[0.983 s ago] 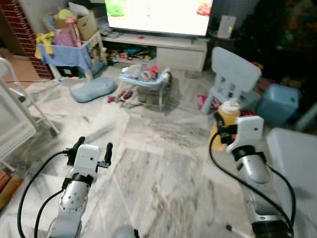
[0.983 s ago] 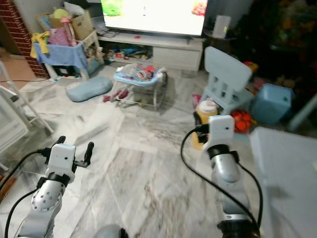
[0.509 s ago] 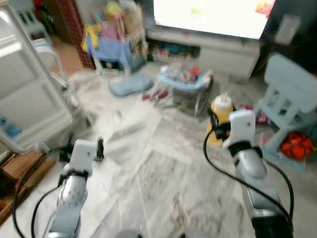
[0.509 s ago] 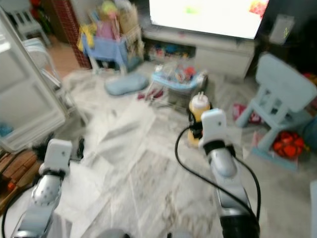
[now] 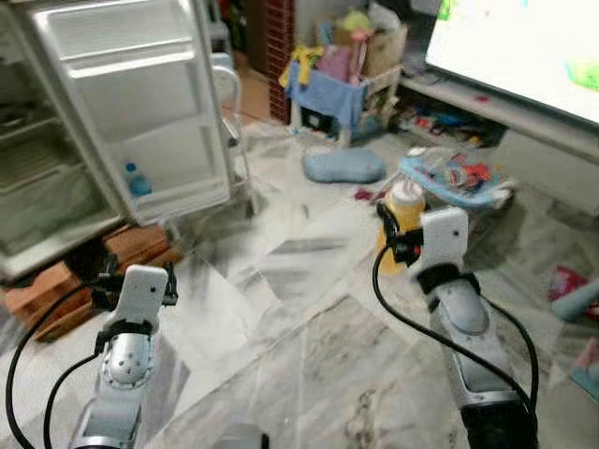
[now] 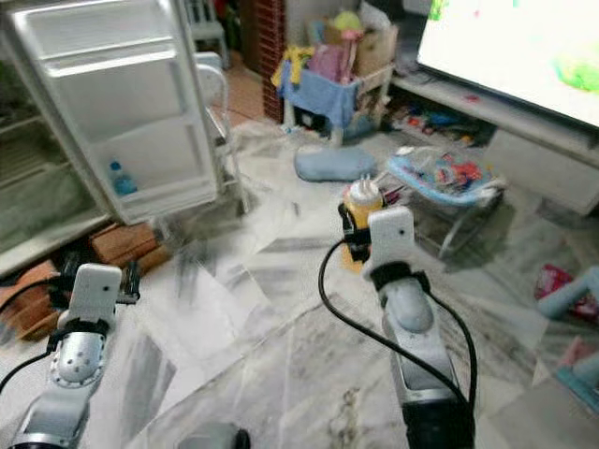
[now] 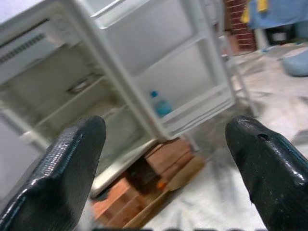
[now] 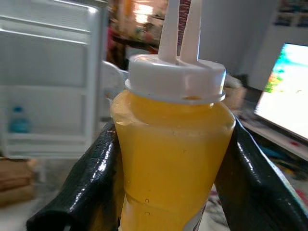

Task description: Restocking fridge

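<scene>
The yellow squeeze bottle with the white cap [image 8: 173, 144] sat upright between the two black fingers [image 8: 82, 192] of your right gripper [image 5: 401, 245], which were closed against its sides; the arm carried it raised in front of the robot, above the floor. Your left gripper [image 7: 163, 163] had its fingers spread wide with nothing between them, pointing toward the open white fridge [image 5: 56, 159].

You had one squeeze bottle in hand. One small clear bottle with a blue cap [image 5: 138, 181] stood on the lower shelf of the white fridge door [image 5: 140, 94], which was swung open. The fridge rested on reddish bricks [image 5: 84, 271], several of them, though the blur kept me from counting.

The floor was grey-veined white marble tile [image 5: 309, 355]. Beyond the right arm stood one light blue baby bouncer [image 5: 454, 178] with toys in it, one pale blue cushion [image 5: 343, 166] lying on the tiles, and one blue-draped cart piled with cardboard boxes and coloured clutter [image 5: 342, 70] beside a red brick pillar [image 5: 278, 56]. One large lit television screen [image 5: 524, 47] stood on a low white cabinet [image 5: 524, 126] on the robot's right side of the room. One white chair [image 5: 227, 84] stood just behind the fridge door.
</scene>
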Motion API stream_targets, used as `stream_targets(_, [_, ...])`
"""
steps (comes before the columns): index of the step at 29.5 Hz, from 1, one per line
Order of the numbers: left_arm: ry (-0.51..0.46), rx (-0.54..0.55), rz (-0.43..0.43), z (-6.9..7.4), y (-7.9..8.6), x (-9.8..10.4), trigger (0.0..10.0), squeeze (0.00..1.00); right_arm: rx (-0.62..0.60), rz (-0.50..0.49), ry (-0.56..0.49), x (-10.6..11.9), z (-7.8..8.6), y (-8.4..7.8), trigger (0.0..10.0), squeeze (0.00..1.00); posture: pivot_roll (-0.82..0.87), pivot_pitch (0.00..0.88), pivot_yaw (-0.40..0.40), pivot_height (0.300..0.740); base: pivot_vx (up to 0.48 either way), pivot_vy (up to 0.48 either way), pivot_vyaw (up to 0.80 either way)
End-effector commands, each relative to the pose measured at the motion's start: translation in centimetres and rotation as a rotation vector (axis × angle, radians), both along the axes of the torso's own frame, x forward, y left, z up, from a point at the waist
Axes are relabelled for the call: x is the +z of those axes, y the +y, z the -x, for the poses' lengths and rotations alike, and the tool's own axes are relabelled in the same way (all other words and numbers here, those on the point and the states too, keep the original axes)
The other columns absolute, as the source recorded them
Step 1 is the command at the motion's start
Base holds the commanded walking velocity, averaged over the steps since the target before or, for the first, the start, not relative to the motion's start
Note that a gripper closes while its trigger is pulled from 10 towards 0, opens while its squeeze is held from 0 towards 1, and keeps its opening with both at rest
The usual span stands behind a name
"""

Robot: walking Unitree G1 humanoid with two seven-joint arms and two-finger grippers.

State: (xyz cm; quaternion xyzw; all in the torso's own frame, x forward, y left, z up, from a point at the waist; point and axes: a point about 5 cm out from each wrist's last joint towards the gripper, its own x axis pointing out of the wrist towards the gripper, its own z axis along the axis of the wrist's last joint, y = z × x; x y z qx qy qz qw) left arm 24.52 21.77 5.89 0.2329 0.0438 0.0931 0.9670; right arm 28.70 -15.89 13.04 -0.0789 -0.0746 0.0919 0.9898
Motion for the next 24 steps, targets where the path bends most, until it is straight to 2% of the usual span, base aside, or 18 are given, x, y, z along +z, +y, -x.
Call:
stream_targets(1, [-0.023, 0.024, -0.02, -0.1, 0.3, 0.3, 10.0, 0.0, -0.003, -0.007, -0.013, 0.4, -0.2, -0.2, 10.0, 0.0, 0.05, 0.0, 0.008, 0.74, 0.0, 0.0, 0.74])
stream_targets(3, [-0.012, 0.012, 0.014, 0.0, 0.3, 0.2, 10.0, 0.0, -0.005, -0.018, -0.014, 0.5, -0.2, -0.2, 10.0, 0.0, 0.04, 0.0, 0.008, 0.74, 0.0, 0.0, 0.64])
stream_targets(6, [-0.023, 0.025, 0.017, -0.2, 0.5, 0.3, 10.0, 0.0, -0.004, -0.018, -0.02, 0.7, -0.4, -0.2, 10.0, 0.0, 0.04, 0.0, 0.006, 0.74, 0.0, 0.0, 0.57])
stream_targets(7, [0.02, -0.035, 0.104, -0.4, 0.0, 0.1, 10.0, 0.0, -0.004, -0.019, -0.018, 0.7, -0.4, -0.2, 10.0, 0.0, 0.04, 0.0, 0.005, 0.74, 0.0, 0.0, 0.0])
stream_targets(8, [0.02, -0.035, 0.104, -0.4, 0.0, 0.1, 10.0, 0.0, -0.004, -0.019, -0.018, 0.7, -0.4, -0.2, 10.0, 0.0, 0.04, 0.0, 0.005, 0.74, 0.0, 0.0, 0.0])
stream_targets(9, [0.031, -0.06, 0.178, -0.5, -0.4, 0.1, 10.0, 0.0, -0.006, -0.034, -0.016, 0.6, -0.5, -0.2, 10.0, 0.0, 0.04, 0.0, 0.006, 0.74, 0.262, 0.0, 0.0])
stream_targets(10, [0.025, -0.062, 0.188, -0.6, -0.5, 0.2, 10.0, 0.0, -0.005, -0.036, -0.017, 0.6, -0.5, -0.2, 10.0, 0.0, 0.05, 0.0, 0.005, 0.74, 0.368, 0.0, 0.0])
stream_targets(17, [0.024, -0.135, 0.209, -0.6, -1.6, 0.3, 10.0, 0.0, -0.008, -0.025, -0.022, 0.7, -0.5, -0.2, 10.0, 0.0, 0.04, 0.0, 0.008, 0.74, 0.437, 0.0, 0.0])
stream_targets(24, [0.029, -0.136, 0.222, -0.7, -1.5, 0.4, 10.0, 0.0, -0.005, -0.027, -0.018, 0.6, -0.4, -0.1, 10.0, 0.0, 0.04, 0.0, 0.006, 0.74, 0.454, 0.0, 0.0])
